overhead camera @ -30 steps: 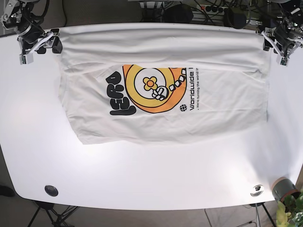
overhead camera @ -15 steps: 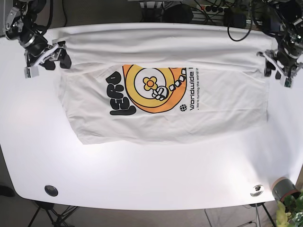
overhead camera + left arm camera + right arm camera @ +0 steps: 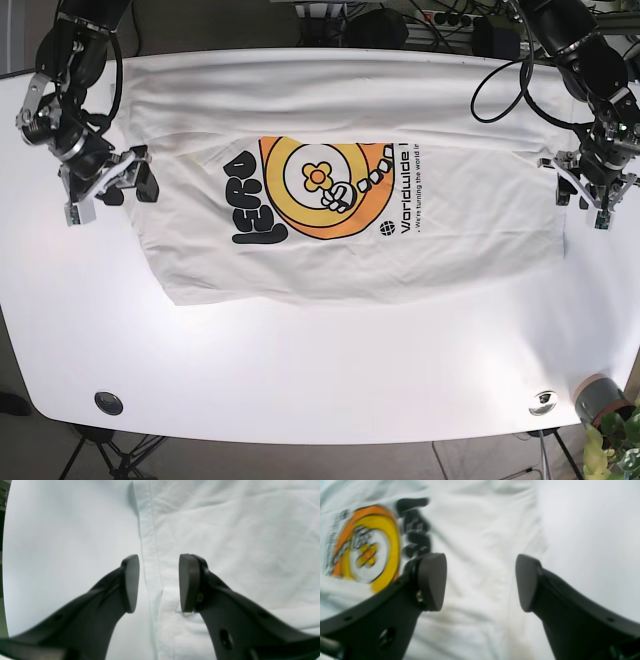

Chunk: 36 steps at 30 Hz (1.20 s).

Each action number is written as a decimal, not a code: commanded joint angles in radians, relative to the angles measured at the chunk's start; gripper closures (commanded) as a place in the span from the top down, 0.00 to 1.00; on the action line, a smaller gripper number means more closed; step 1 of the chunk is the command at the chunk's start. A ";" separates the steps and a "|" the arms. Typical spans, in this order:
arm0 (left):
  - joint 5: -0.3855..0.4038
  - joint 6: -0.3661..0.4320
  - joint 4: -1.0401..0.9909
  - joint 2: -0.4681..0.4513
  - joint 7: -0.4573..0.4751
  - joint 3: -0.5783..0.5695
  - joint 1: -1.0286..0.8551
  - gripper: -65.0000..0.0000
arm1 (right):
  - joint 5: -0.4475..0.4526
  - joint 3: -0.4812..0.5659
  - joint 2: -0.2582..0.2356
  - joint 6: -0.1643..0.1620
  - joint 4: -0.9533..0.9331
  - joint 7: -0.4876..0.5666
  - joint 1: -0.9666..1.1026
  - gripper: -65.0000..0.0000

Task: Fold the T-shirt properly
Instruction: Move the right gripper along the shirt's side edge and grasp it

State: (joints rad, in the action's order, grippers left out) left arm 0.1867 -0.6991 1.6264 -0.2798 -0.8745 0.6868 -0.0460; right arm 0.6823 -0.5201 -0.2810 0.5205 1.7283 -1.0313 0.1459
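Note:
The white T-shirt (image 3: 350, 200) with an orange and yellow ring print lies flat across the table, its far part folded over the print. My left gripper (image 3: 583, 200) is open over the shirt's right edge. In the left wrist view the left gripper (image 3: 160, 582) straddles the shirt's stitched hem (image 3: 150, 555), one finger over the table and one over the cloth. My right gripper (image 3: 110, 195) is open at the shirt's left edge. In the right wrist view the right gripper (image 3: 481, 582) is over plain cloth, with the print (image 3: 367, 547) to its left.
The white table (image 3: 320, 370) has a black round cap (image 3: 108, 403) at the front left and a silver one (image 3: 543, 402) at the front right. A grey pot (image 3: 598, 398) with a plant stands off the front right corner. Cables lie behind the far edge.
Both arms have moved from the table's far corners toward the front, along the shirt's left and right edges. The shirt has not visibly moved.

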 commanded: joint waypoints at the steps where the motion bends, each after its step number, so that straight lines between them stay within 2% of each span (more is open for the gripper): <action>1: -0.016 0.001 0.001 -0.019 0.021 0.006 0.039 0.37 | -0.032 0.010 -0.016 0.003 -0.038 0.018 -0.078 0.64; 15: -0.020 0.001 -0.016 0.007 0.019 0.004 0.073 0.37 | -0.292 0.062 -0.021 0.017 -0.360 0.045 -0.464 0.64; 22: -0.020 0.001 -0.019 0.007 0.019 0.007 0.067 0.37 | -0.375 0.154 -0.024 0.017 -0.614 0.184 -0.621 0.64; 32: -0.019 0.001 -0.019 0.009 0.022 0.009 0.042 0.37 | -0.451 0.193 -0.016 0.017 -0.954 0.428 -0.737 0.64; 36: -0.019 0.001 -0.019 0.009 0.022 0.011 0.039 0.37 | -0.453 0.252 -0.014 0.016 -1.046 0.509 -0.747 0.64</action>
State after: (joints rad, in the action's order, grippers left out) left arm 0.1570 -0.6998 1.5906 -0.2531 -0.8715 0.6918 -0.0170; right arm 0.2131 -0.2771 -0.2878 0.5285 0.6945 -0.5636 -0.5678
